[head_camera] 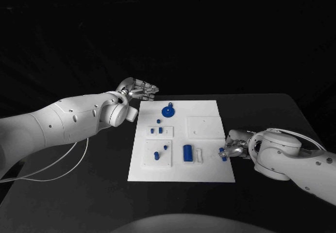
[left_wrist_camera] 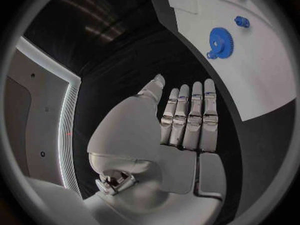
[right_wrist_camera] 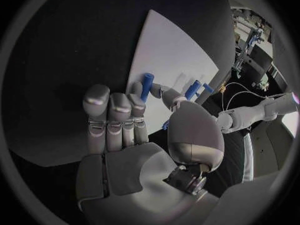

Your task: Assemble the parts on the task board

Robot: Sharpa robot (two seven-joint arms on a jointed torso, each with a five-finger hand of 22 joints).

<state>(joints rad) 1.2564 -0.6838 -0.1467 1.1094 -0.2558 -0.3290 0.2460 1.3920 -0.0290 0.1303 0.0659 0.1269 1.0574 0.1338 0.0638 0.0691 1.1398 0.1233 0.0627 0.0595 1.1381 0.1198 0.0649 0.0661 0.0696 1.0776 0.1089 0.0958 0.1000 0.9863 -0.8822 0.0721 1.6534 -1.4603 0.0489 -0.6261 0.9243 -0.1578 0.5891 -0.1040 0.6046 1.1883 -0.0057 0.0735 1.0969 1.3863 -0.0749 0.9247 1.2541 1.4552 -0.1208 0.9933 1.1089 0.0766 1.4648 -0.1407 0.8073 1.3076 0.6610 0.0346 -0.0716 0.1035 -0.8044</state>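
Dim scene; the black tabletop (head_camera: 280, 116) and background swallow detail, while the white task board (head_camera: 210, 170) stands bright. Wrist views bend straight edges strongly toward their rims.

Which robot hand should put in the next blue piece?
Probably the right hand. It sits at the white board's near right edge and seems to pinch a small blue peg already. The left hand is flat, holds nothing, and hovers off the board's far left corner.
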